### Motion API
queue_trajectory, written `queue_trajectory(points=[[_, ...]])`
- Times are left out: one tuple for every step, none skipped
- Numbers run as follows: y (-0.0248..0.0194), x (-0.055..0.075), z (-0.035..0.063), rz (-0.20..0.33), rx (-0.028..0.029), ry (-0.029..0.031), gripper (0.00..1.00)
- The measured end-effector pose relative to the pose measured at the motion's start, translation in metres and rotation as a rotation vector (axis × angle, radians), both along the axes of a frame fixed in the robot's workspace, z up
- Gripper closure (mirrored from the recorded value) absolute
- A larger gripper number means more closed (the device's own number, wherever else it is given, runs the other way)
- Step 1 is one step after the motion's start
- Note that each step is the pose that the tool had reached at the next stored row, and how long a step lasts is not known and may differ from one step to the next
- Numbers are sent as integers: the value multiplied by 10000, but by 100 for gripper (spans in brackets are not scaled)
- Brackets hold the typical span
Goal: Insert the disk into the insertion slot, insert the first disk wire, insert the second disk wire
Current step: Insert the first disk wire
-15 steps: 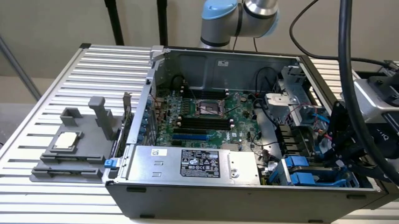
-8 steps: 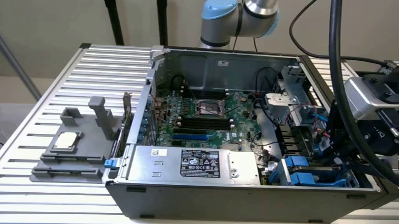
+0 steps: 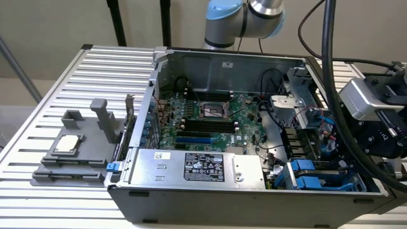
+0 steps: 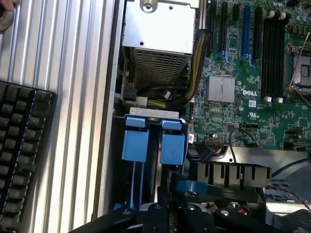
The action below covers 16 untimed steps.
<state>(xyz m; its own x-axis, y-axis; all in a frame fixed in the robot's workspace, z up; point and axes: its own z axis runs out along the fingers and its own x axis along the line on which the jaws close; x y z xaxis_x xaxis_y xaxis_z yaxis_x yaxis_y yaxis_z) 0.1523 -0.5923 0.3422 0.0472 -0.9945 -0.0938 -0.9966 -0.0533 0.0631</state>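
Pincer (image 4: pixel 169 208) closed to its narrowest, hanging just above the dark grey metal drive cage with its disk-wide insertion slot (image 3: pixel 321 176); I cannot make out anything pinched between its tips. The silver-grey hard disk in its bright blue plastic carrier (image 4: pixel 136 144) sits down in that slot as far as I can judge, blue tabs at the mouth, metal body mostly hidden; seating looks done, and I judge the wiring to be the step in hand. A small blue plastic piece (image 4: pixel 192 186) lies just beside the pincer; connector or clip, cannot tell. For this step I would keep the plug square to its socket, press straight, and stay clear of the sleeved cable bundle (image 4: pixel 198 58). Count: one disk; two blue tabs; one large silver labelled power-supply box (image 3: pixel 197 167); one green motherboard (image 3: pixel 210 119); one black keyboard (image 4: pixel 19 145) on the ribbed aluminium bench (image 3: pixel 76 205).
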Motion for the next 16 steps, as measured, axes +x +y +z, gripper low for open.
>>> queue_trajectory(points=[[7, 0, -3, -31, -2, -4, 84], [16, 0, -4, -57, -7, -9, 84], [24, 0, -5, -77, -9, -12, 84], [34, 0, -7, -100, -14, -16, 84], [41, 0, -10, -125, -17, -18, 84], [44, 0, -12, -162, -26, -20, 84], [47, 0, -14, -210, -37, -21, 84], [49, 1, -15, -263, -56, -21, 84], [49, 1, -15, -323, -87, -21, 84], [50, 1, -16, -384, -121, -21, 84], [50, 2, -16, -442, -146, -22, 84], [49, 2, -18, -494, -160, -22, 84], [50, 1, -20, -544, -168, -23, 84], [51, 1, -22, -570, -171, -25, 84], [51, 1, -23, -587, -173, -28, 84], [52, 1, -25, -605, -172, -33, 84]])
